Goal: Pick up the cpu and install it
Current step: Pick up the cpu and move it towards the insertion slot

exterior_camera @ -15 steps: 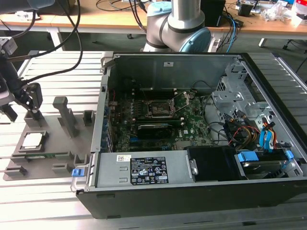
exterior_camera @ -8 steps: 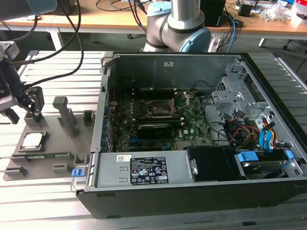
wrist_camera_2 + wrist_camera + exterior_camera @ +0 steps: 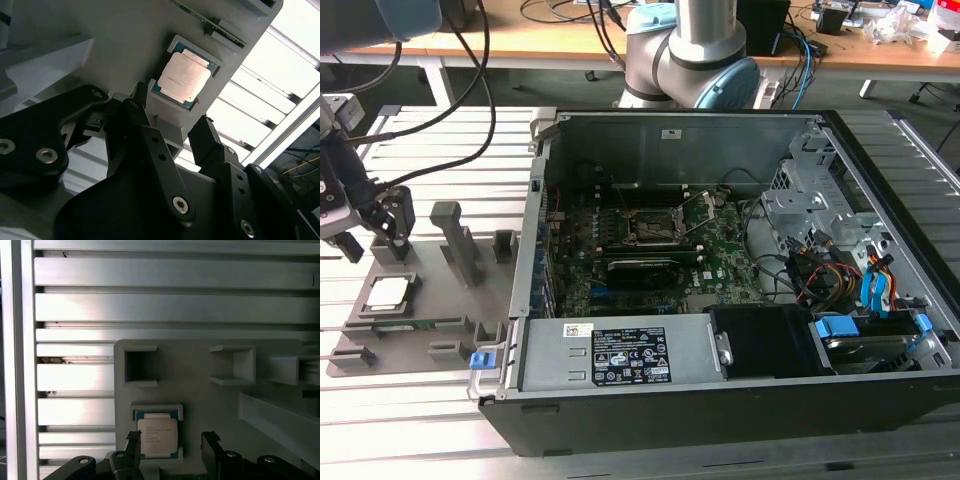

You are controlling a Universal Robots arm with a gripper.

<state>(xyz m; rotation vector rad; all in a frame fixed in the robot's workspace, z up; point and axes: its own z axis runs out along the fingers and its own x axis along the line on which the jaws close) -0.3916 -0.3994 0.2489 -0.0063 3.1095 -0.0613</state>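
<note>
The cpu (image 3: 387, 292) is a small square chip with a pale metal top. It lies flat in a recess of the grey holder plate (image 3: 432, 296), at the exterior view's left. My gripper (image 3: 388, 228) hangs open just above the plate, a little beyond the chip, holding nothing. In both wrist views the cpu (image 3: 183, 76) (image 3: 157, 436) lies ahead of the two black fingers (image 3: 150, 145), which are spread wider than the chip and do not touch it. The socket (image 3: 658, 226), with its metal frame raised, sits on the green motherboard inside the open computer case (image 3: 620, 355).
Grey holder blocks (image 3: 460, 240) stand upright on the plate beside the gripper. Empty square pockets (image 3: 140, 366) lie beyond the chip. The plate rests on a slatted aluminium table (image 3: 150, 307). Cables and drive bays (image 3: 840, 290) crowd the case's right side. The arm's base (image 3: 690, 55) stands behind the case.
</note>
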